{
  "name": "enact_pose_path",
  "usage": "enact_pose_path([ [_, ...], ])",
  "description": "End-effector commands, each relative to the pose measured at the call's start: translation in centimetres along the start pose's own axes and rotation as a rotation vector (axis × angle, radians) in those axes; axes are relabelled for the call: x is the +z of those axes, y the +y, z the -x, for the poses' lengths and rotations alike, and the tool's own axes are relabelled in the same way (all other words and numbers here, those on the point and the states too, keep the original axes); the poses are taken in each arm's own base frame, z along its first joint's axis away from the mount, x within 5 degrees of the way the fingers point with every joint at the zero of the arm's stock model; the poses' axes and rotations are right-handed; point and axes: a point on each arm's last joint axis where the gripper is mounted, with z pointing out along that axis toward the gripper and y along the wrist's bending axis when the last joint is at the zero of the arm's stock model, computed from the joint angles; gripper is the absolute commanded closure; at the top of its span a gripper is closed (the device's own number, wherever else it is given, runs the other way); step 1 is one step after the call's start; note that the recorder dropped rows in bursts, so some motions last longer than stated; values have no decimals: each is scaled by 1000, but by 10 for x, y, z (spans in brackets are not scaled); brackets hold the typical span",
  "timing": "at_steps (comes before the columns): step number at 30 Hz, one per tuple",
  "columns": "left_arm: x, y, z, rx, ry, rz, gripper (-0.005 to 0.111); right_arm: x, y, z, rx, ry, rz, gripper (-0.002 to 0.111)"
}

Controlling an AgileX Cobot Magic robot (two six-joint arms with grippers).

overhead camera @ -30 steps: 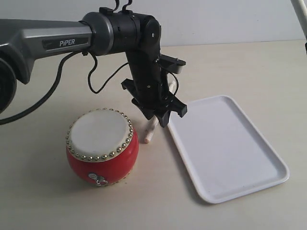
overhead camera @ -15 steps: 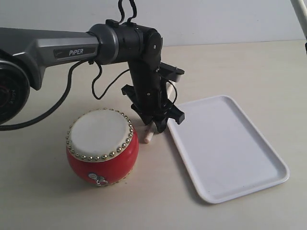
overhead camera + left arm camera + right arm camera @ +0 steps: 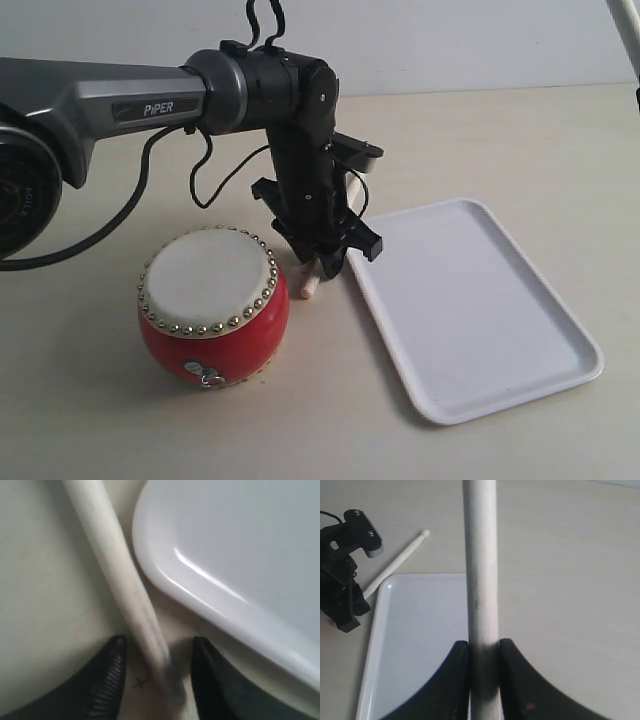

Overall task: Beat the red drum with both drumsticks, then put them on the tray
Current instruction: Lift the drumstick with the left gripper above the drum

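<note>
left gripper [image 3: 322, 262] hangs straight down over the gap between red drum [image 3: 213, 310] and tray [image 3: 470, 310], tips low, close to the tabletop. left drumstick [image 3: 312, 283] lies flat there, and the left wrist view shows it passing between the two fingers [image 3: 107, 680] with a sliver of table on either side, so the jaws are spread and straddling, not yet pinching. the stick's long axis runs from near-left, blunt end poking out just beside the drum's right flank, to far-right, alongside the tray's left rim. it is very close to the tray's far-left corner; cannot tell if it touches. the jaws close across that axis, which looks like the right approach for a clean pinch. the drum sits near-left of the grip point, so once the stick is held the swing would go that way, with the tray just to the right. the left arm is the nearer one to this stick. right gripper [image 3: 484, 650] is pressed tight on right drumstick [image 3: 481, 555], held above the table by the tray, well apart from the drum.
</note>
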Motion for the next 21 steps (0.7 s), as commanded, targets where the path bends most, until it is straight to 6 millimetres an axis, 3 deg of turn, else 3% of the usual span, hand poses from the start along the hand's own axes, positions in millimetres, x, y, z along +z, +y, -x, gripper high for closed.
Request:
enact_pose_path([
  [1,-1,0,-2,-1,22,0,92,-2,0,1,-6,-24,-5,108],
  [3,-1,0,-1,-1,19,0,107,-2,0,1,-6,-27,-6,108],
  [9,-13,3,4,18,-4,54,107,-2,0,1,-6,-31,-7,108],
  [16,-80,-1,13,-6,-168,81,107,-2,0,0,3,-17,-3,108],
  [21,-136,-7,2,-54,-282,77,107,-2,1,-6,25,55,9,108],
])
